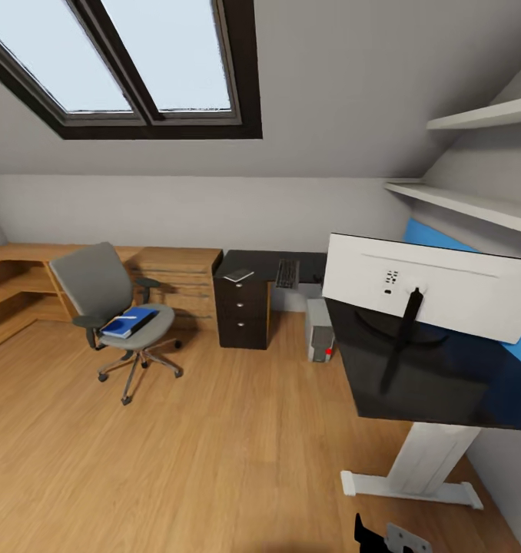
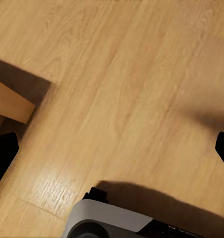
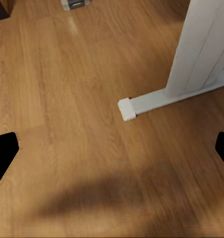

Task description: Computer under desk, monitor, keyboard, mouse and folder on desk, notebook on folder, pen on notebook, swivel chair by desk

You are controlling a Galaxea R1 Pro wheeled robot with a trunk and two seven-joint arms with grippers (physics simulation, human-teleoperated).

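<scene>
Workspace mostly unsorted
Monitor point(image 1: 433, 288) and keyboard point(image 1: 287, 273) are seen on desk point(image 1: 414, 384); folder point(image 1: 127, 322) remains on chair point(image 1: 111, 303); both grippers are spread, empty.

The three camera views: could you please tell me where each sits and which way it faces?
Head view: high, looking down the room at the grey swivel chair and glossy black desk.
Left wrist view: faces down at the wood floor; dark fingertips at the edges.
Right wrist view: faces down at the white desk foot, which the head view shares.
</scene>
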